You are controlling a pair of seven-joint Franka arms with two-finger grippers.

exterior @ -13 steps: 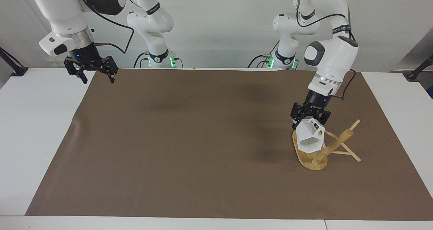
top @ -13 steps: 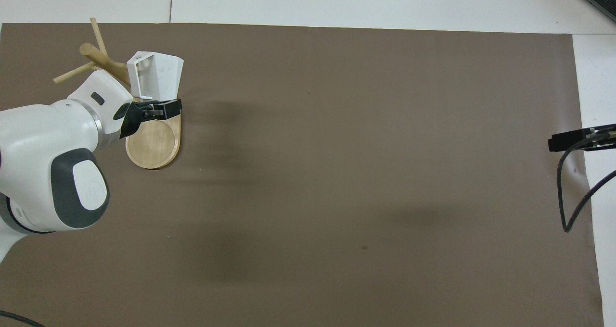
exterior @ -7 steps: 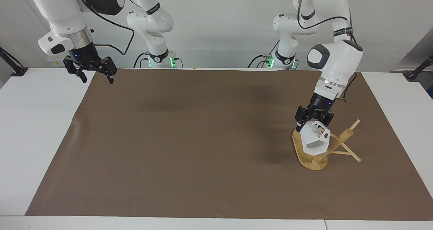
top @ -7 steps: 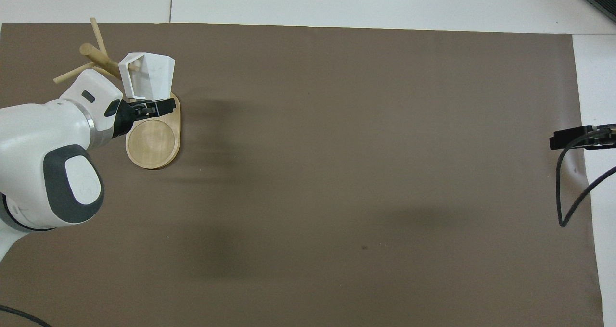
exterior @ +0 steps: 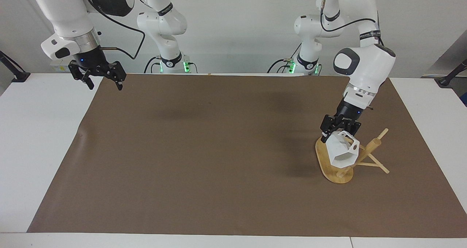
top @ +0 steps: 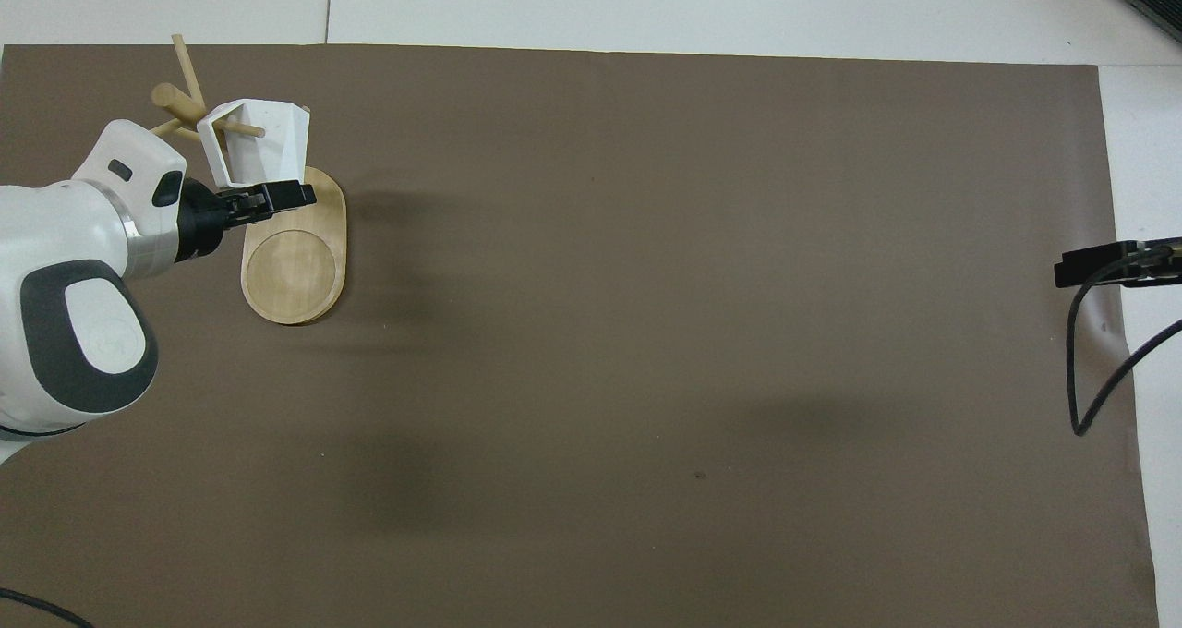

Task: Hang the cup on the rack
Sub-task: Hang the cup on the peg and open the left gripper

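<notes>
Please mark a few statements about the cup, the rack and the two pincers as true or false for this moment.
1. The left pincer is shut on the cup. True.
2. The cup stands upright on the brown mat. False: it is held tilted in the air over the rack, with a peg passing through its handle in the overhead view.
3. The right pincer holds a second cup. False: it is open and empty, and that arm waits over the mat's edge at its own end of the table.
4. The rack stands toward the left arm's end of the table. True.
5. The rack lies flat on its side. False: its oval base rests flat on the mat.
</notes>
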